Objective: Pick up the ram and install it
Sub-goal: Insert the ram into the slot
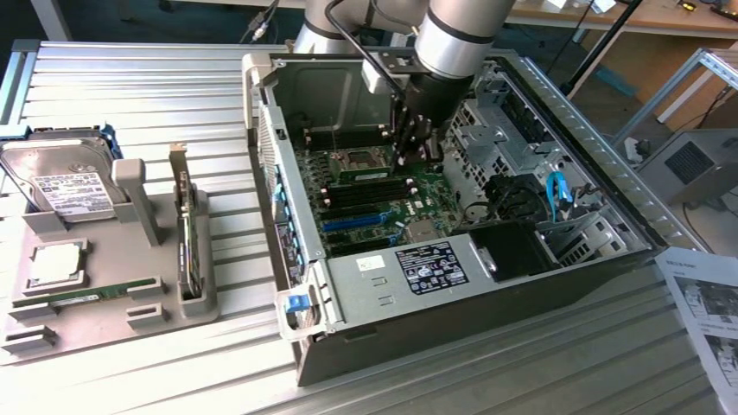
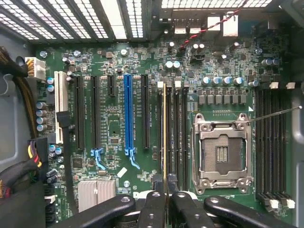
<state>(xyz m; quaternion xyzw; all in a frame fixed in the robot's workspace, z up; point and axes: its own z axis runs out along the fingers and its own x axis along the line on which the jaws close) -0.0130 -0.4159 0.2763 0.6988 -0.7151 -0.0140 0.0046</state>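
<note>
The gripper (image 2: 165, 202) is at the insertion step. Its black metal fingers (image 2: 152, 209) pinch the ram (image 2: 165, 142) between them, with the jaws nearly together on the thin board. From the wrist view the ram is seen edge-on as a narrow yellowish line running lengthwise over the bank of long black memory slots (image 2: 176, 133). It lines up with one of the slots on the side of that bank away from the processor socket. Whether its lower edge has reached the slot I cannot tell.

Seating it should call for the stick to stay parallel to the slot, with a straight push down rather than a tilted one. The board is thin and stiff, so a skewed press could jam it.

Just beyond the slots sits the empty processor socket (image 2: 222, 154), a square steel frame around a dark pin field. Farther across the glossy green motherboard (image 2: 114, 128) run black expansion slots and one bright blue slot (image 2: 128, 114).

In the exterior view the arm reaches down into the open grey sheet-metal computer case (image 1: 381, 294). Well apart, a grey moulded tray (image 1: 162, 316) holds a hard drive (image 1: 64, 181), an upright expansion card (image 1: 185, 233) and another green stick (image 1: 110, 291) standing on edge.
</note>
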